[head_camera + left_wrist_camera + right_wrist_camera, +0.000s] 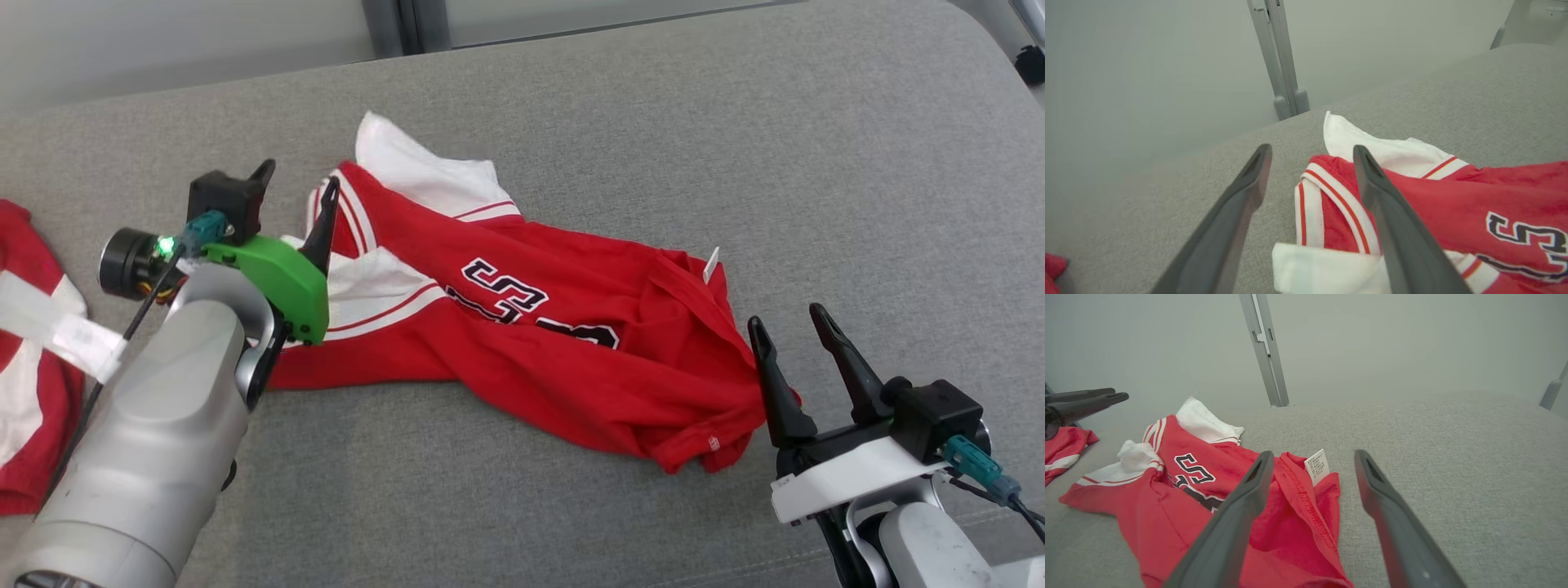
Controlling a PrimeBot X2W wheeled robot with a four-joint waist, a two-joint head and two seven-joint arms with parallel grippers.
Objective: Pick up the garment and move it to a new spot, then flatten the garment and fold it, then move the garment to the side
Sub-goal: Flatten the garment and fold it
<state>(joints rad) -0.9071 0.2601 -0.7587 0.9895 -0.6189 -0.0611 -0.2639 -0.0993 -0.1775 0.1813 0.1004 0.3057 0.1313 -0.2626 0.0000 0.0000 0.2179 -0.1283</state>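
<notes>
**Both grippers open over a crumpled red jersey**

At the bottom of the head view, the right gripper [785,320] sits at the lower right with its two dark fingers spread apart and nothing between them. Its left finger is just beside the near right hem of the garment [531,343]. At the lower left, the pale forearm rises to the left gripper [296,181], whose fingers also stand apart and hold nothing. One finger is over the white-trimmed collar end of the garment.

The garment is a red jersey with white sleeves and dark lettering. It lies rumpled across the middle of the grey padded surface [653,147], running from centre left to lower right. A small white tag [711,265] sticks up near its right end.

At the left edge lies another red and white cloth [33,392], apart from the jersey. Beyond the surface's far edge, in the left wrist view, a grey post [1280,61] rises against a pale wall.
</notes>
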